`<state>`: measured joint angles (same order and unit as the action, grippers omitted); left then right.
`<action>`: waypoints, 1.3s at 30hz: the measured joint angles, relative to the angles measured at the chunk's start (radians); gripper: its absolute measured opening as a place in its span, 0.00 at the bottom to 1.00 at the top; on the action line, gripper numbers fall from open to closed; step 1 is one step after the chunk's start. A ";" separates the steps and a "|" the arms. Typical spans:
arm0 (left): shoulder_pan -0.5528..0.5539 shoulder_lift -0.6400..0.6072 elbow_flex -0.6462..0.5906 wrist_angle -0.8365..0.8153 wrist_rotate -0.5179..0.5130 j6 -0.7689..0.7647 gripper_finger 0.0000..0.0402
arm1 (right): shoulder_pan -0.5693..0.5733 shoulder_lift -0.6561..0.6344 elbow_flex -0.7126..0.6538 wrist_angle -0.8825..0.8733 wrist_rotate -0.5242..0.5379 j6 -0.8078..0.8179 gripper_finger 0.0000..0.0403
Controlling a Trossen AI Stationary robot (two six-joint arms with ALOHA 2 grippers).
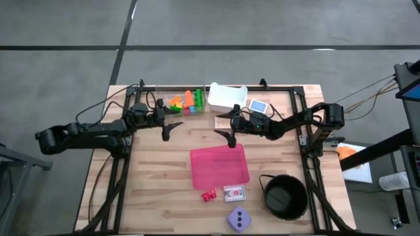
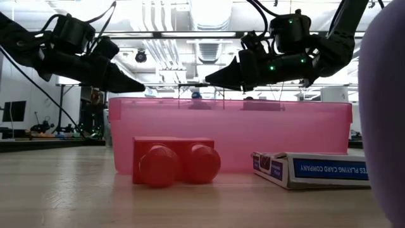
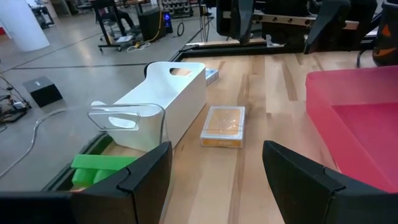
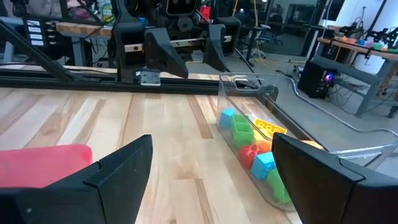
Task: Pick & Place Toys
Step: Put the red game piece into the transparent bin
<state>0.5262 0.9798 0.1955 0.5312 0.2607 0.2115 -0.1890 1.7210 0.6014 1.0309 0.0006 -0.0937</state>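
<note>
Bricks (image 1: 186, 102), green, orange and blue, are sitting in a clear tray at upper centre; I'm seeing both tools, left (image 1: 172, 130) and right (image 1: 227, 136), hanging released above the desk (image 1: 157, 177), pink tray (image 1: 219, 165) below.

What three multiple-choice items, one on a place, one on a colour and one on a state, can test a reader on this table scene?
1. Where does the black round bowl stand, seen from above?
A. By the table's near right corner
B. Inside the pink tray
C. Beside the white bin

2. What colour is the die at the near edge?
A. Green
B. Lilac
C. Orange

3. How is the right hand?
A. Shut on a brick
B. Open and empty
C. Resting in the bowl

Answers:
1 A: the high view shows the bowl right of the pink tray, apart from it.
2 B: its top face is lilac with dark dots.
3 B: the right wrist view shows both fingers spread with bare table between them.
</note>
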 joint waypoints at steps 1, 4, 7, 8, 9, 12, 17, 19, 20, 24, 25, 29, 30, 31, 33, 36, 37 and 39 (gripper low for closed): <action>0.000 0.000 0.000 0.000 0.000 0.000 0.64 | 0.000 0.000 0.000 -0.002 0.000 0.000 0.82; 0.000 0.000 0.000 0.000 0.000 -0.001 0.64 | 0.000 0.000 0.000 -0.011 0.000 0.000 0.82; 0.000 0.000 0.000 0.000 0.000 -0.004 0.64 | 0.000 0.000 0.000 -0.014 0.004 0.000 0.82; 0.000 0.000 0.000 0.000 0.000 -0.006 0.64 | 0.000 0.000 0.000 -0.014 0.005 0.000 0.82; 0.000 0.000 0.000 0.000 0.000 -0.012 0.64 | 0.000 0.000 0.000 -0.014 0.005 0.000 0.82; -0.001 -0.001 0.002 0.003 0.024 -0.047 0.64 | 0.000 0.000 0.000 -0.014 0.006 0.000 0.82; -0.025 -0.013 0.001 0.004 0.191 -0.123 0.64 | 0.000 0.000 0.000 -0.068 0.007 0.000 0.82; -0.057 -0.016 -0.004 0.001 0.250 -0.161 0.64 | 0.001 0.000 0.000 -0.092 0.007 0.000 0.82; -0.081 -0.016 -0.004 -0.012 0.272 -0.172 0.64 | 0.001 0.000 0.000 -0.101 0.006 0.000 0.82; -0.231 -0.016 -0.005 -0.064 0.278 -0.187 0.64 | 0.002 0.000 0.000 -0.105 0.004 -0.003 0.82; -0.279 -0.016 -0.005 -0.067 0.263 -0.187 0.64 | 0.002 0.000 0.000 -0.104 -0.006 -0.004 0.82; -0.478 -0.016 -0.005 -0.064 0.104 -0.194 0.64 | 0.014 -0.001 0.002 -0.100 -0.133 0.000 0.82; -0.522 -0.016 -0.004 -0.062 0.048 -0.194 0.64 | 0.019 -0.002 0.004 -0.100 -0.160 0.008 0.82; -0.563 -0.016 -0.002 -0.059 -0.005 -0.196 0.64 | 0.024 -0.002 0.007 -0.100 -0.181 0.018 0.82; -0.636 -0.016 0.002 -0.056 -0.101 -0.210 0.64 | 0.038 -0.002 0.012 -0.101 -0.207 0.034 0.82; -0.714 -0.016 0.002 -0.025 -0.183 -0.237 0.64 | 0.066 -0.002 0.027 -0.118 -0.215 0.038 0.82; -0.733 -0.016 0.003 -0.015 -0.195 -0.249 0.64 | 0.076 -0.002 0.036 -0.129 -0.215 0.038 0.82; -0.765 -0.016 0.002 -0.002 -0.219 -0.290 0.64 | 0.098 -0.002 0.061 -0.169 -0.219 0.038 0.82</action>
<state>-0.2392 0.9638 0.1978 0.5291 0.0413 -0.0787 -0.0909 1.7187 0.6621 0.8622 -0.2188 -0.0559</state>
